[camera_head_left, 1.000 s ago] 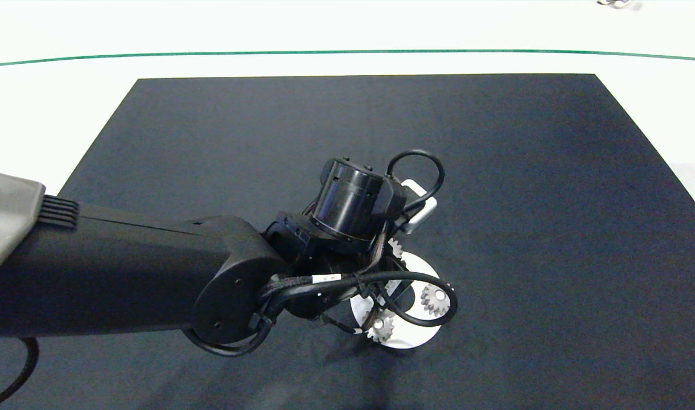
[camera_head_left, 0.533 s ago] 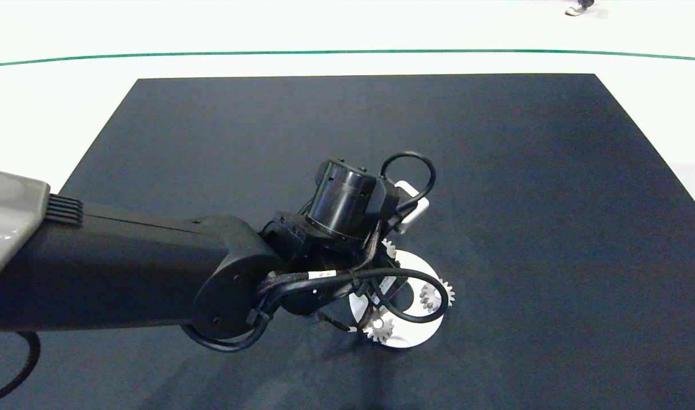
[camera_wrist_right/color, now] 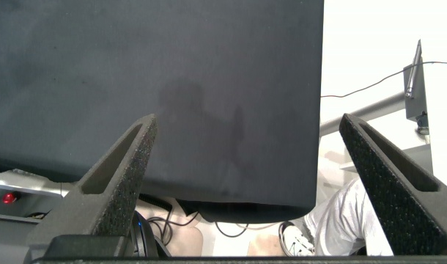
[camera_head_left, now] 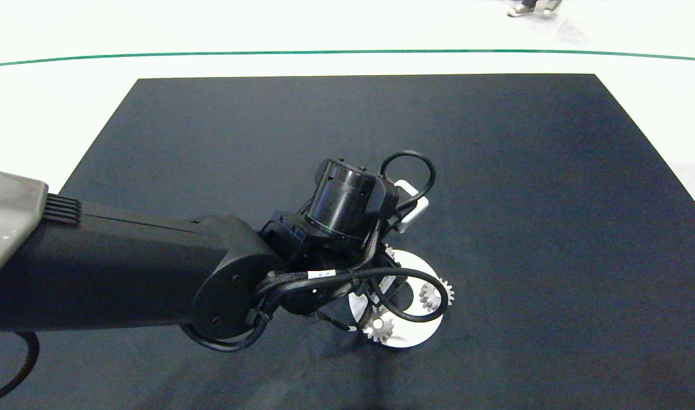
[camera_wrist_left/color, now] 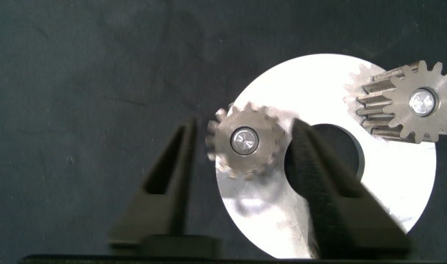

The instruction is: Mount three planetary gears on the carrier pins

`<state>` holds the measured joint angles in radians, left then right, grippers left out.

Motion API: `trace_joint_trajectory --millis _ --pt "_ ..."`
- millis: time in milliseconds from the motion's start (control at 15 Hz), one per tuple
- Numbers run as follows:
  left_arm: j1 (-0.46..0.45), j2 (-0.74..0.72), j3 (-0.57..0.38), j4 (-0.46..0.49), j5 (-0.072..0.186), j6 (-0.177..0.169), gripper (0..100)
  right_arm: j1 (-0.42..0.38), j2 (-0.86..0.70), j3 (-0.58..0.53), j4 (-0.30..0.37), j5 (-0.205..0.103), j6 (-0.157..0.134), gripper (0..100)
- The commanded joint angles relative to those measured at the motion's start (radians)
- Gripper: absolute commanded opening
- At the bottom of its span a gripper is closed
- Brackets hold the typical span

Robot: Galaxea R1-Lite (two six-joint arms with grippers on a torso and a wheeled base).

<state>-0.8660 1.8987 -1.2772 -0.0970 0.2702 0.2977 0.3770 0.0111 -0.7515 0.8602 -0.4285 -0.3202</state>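
Nearest, low in the head view: left arm [camera_head_left: 125, 273] reaching in from the left edge, its wrist above the white disc [camera_head_left: 421, 336] lying just below and right of the frame's centre on the black mat [camera_head_left: 495, 171]. Left gripper [camera_wrist_left/color: 242, 165] hidden under the wrist there; seen in the left wrist view with fingers [camera_wrist_left/color: 168, 180] spread, one either side of a gear [camera_wrist_left/color: 245, 141], neither pad clearly touching its teeth. That gear seated on a carrier pin [camera_wrist_left/color: 245, 141], pin end showing pale in the centre hole, near the disc's edge and just beside the large central hole [camera_wrist_left/color: 337, 147]. Second gear [camera_wrist_left/color: 412, 101] on another pin [camera_wrist_left/color: 421, 102] at the upper right of that frame, teeth overhanging the disc's rim. In the head view, three gears around the disc: one at its lower edge [camera_head_left: 379, 328], one at its right edge [camera_head_left: 436, 294], a third [camera_head_left: 388, 250] only partly visible at the upper edge, behind the wrist and cable loop [camera_head_left: 415, 316]; whether that one sits on a pin, impossible to say. Farther back, bare mat up to the white floor and a green line [camera_head_left: 347, 52] across the top. At the top edge, right of centre, a person's shoes [camera_head_left: 532, 8]. Right gripper [camera_wrist_right/color: 260, 187] absent from the head view; in its own wrist view wide apart, holding nothing, over the mat's edge.
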Motion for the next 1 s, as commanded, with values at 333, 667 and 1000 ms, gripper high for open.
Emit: trace_joint_trajectory --millis 333,667,1000 --pt "0.097 -0.199 0.039 0.088 0.004 -0.008 100 -0.001 0.036 -0.023 -0.006 -0.001 0.0 100" --pt "0.282 -0.56 0.049 0.365 0.021 -0.014 100 -0.029 0.199 -0.154 -0.041 -0.003 0.0 100" --pt "0.599 -0.891 0.055 0.539 0.057 -0.037 100 -0.217 0.32 -0.247 -0.125 -0.003 0.001 100"
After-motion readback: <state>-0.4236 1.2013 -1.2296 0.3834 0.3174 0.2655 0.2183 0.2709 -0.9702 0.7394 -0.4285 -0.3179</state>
